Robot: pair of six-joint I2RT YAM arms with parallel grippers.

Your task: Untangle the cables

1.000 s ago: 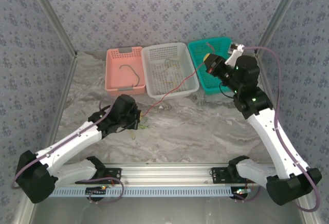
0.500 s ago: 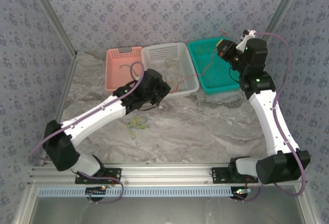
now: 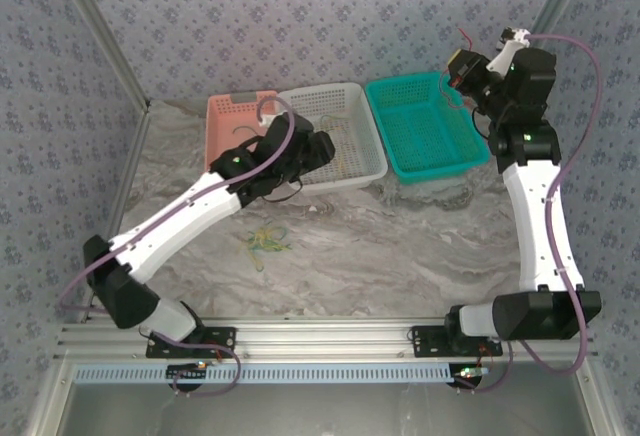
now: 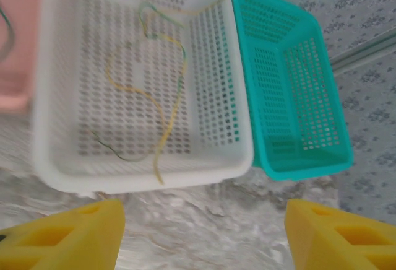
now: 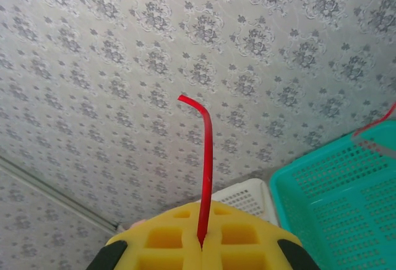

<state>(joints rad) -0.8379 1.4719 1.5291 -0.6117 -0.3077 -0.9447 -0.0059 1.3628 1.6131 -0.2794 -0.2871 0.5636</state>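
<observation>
Well, the right gripper (image 5: pixel 203 236) was up high beyond the far right corner of the table (image 3: pixel 400 246). Its yellow pads were pressed flat together on a red wire (image 5: pixel 206 165), whose short free end stood straight up and bent over at the tip. A second bit of red crossed the wrist view above the teal basket (image 5: pixel 346 202). I took it for the same wire looping round, but couldn't be sure.

The left gripper (image 4: pixel 204 233) hung over the near rim of the white basket (image 4: pixel 136 180), which sat in the middle of the row along the table's far edge. Its jaws were spread wide with nothing between them. Yellow and green wires (image 4: pixel 167 109) lay slack on that basket's floor. A small tangle (image 3: pixel 266 243) of cables sat on the marble left of the table's middle, well apart from both grippers.

To my eye these wires would weigh next to nothing, flop wherever they were let go, and slide in a loose pinch. A hold would want the pads fully closed, taken on a free end or a clear stretch away from any crossing. I'd expect a slow pull to serve best, since a hard tug would likely draw the knot tighter or drag the whole bunch along.
</observation>
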